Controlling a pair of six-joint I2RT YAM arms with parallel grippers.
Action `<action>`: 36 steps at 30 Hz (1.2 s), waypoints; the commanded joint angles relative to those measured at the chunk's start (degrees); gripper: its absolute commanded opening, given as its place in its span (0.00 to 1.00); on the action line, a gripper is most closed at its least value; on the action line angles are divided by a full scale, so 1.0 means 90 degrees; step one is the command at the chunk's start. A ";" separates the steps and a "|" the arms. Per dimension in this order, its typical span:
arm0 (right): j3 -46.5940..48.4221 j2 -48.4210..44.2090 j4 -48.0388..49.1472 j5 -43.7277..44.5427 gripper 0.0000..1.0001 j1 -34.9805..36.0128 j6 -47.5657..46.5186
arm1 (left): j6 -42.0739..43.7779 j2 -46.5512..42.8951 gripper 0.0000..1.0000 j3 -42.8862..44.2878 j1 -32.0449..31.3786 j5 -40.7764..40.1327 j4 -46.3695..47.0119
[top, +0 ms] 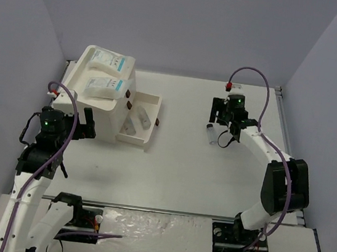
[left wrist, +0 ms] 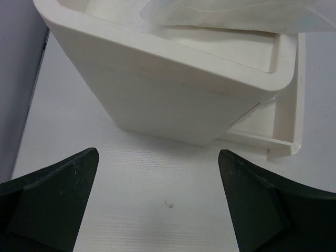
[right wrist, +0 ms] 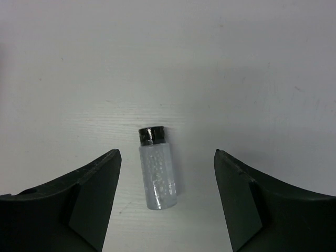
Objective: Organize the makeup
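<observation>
A small clear tube with a black cap (right wrist: 156, 169) lies on the table between the fingers of my right gripper (right wrist: 167, 155), which is open and touches nothing. In the top view the tube (top: 210, 133) lies at the middle right, just below the right gripper (top: 215, 118). Two flat white packets with teal labels (top: 112, 63) (top: 106, 85) lie on top of the white box (top: 109, 115). Its open drawer (top: 152, 119) holds small clear tubes (top: 146, 120). My left gripper (top: 86, 121) is open and empty in front of the box's near side. Brushes and the brown stick are out of view.
The white box stands at the back left, with its drawer (left wrist: 286, 126) pulled out to the right. Grey walls close the table in on the left, back and right. The arm bases sit at the near edge.
</observation>
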 commanded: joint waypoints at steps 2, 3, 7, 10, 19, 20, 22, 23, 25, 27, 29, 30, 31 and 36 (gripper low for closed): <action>-0.0032 0.0487 -0.0028 -0.1056 0.68 -0.0221 0.0126 | -0.0018 0.0012 0.97 0.0115 -0.0031 0.0050 0.0217; -0.0024 0.0608 -0.0028 -0.1106 0.67 -0.0226 0.0126 | -0.0022 0.0012 0.97 0.0115 -0.0031 0.0055 0.0213; -0.0004 0.1031 -0.0006 -0.1011 0.65 -0.0228 0.0110 | -0.0015 -0.0001 0.97 0.0115 -0.0041 0.0057 0.0211; 0.0017 0.1249 0.0022 -0.0903 0.60 -0.0228 0.0049 | -0.0015 0.0000 0.97 0.0115 -0.0041 0.0085 0.0218; 0.0043 0.1180 0.0230 -0.0843 0.06 0.0163 -0.0238 | 0.0000 0.0068 0.97 0.0126 -0.0041 0.0115 0.0190; 0.0076 0.1122 0.0226 -0.0830 0.02 0.0258 -0.0255 | 0.0005 0.0080 0.97 0.0134 -0.0041 0.0115 0.0181; 0.0284 0.1016 0.0236 -0.0840 0.00 0.0510 -0.0210 | -0.0005 0.0090 0.97 0.0143 -0.0041 0.0115 0.0182; 0.0447 0.0957 0.0243 -0.0847 0.00 0.0712 -0.0165 | -0.0005 0.0090 0.97 0.0137 -0.0041 0.0115 0.0189; 0.0843 0.0916 0.0256 -0.0860 0.00 0.1131 -0.0076 | 0.0005 0.0085 0.97 0.0134 -0.0041 0.0115 0.0187; 0.1185 0.0956 0.0315 -0.0898 0.00 0.1558 0.0097 | 0.0005 0.0081 0.97 0.0134 -0.0041 0.0106 0.0191; 0.1655 0.1100 0.0550 -0.0898 0.00 0.1786 0.0255 | 0.0005 0.0090 0.97 0.0125 -0.0041 0.0096 0.0181; 0.1675 0.1111 0.0637 -0.0897 0.00 0.1886 0.0325 | 0.0005 0.0081 0.97 0.0124 -0.0041 0.0096 0.0181; 0.1986 0.1306 0.0691 -0.0866 0.00 0.1997 0.0423 | 0.0009 0.0081 0.97 0.0124 -0.0045 0.0091 0.0177; 0.3265 0.2250 0.0791 -0.0893 0.03 0.2489 0.0591 | 0.0014 0.0053 0.97 0.0124 -0.0041 0.0077 0.0171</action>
